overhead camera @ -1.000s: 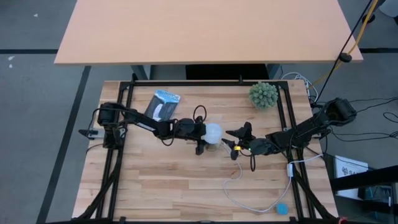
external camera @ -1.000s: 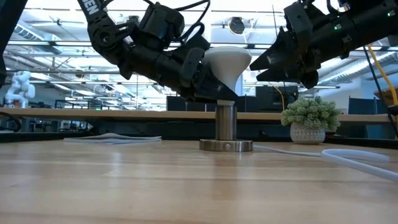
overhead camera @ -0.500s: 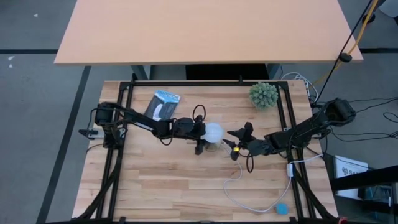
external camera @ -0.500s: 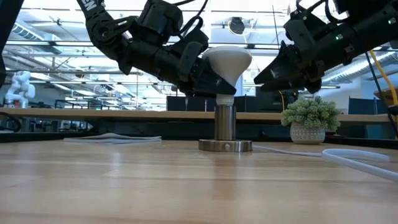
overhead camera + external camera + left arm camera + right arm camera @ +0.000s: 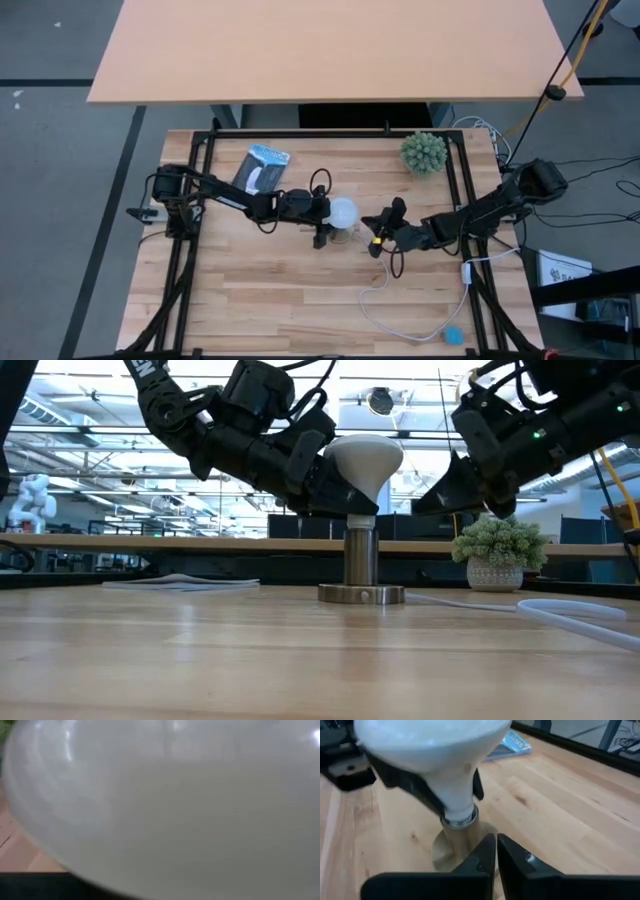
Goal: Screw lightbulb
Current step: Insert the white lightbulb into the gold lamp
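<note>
The white lightbulb (image 5: 365,458) stands upright with its narrow base (image 5: 459,814) in the top of the metal socket (image 5: 361,563), whose round foot (image 5: 361,594) rests on the wooden table. My left gripper (image 5: 326,212) reaches in from the table's left and is shut on the lightbulb (image 5: 343,211), which fills the left wrist view (image 5: 165,805). My right gripper (image 5: 496,843) is shut and holds nothing. It hangs just right of the socket (image 5: 462,842), a little apart from it, as the low view shows of my right gripper (image 5: 420,507). My left gripper pinches the lightbulb's tapering cone (image 5: 451,785) between its two fingers (image 5: 415,785), one on each side, below the dome. The fingers come from the table's left, slanting a little downward. The bulb stands upright, its base in the socket.
A spiky green plant in a white pot (image 5: 424,152) stands at the far right. A blue-black packet (image 5: 262,168) lies at the far left. A white cord (image 5: 395,308) loops over the near right of the table toward a small blue thing (image 5: 454,335).
My right gripper has shut its fingers, which stood wide apart before, and has tipped a little downward next to the socket. The lightbulb stays in my left gripper on the socket.
</note>
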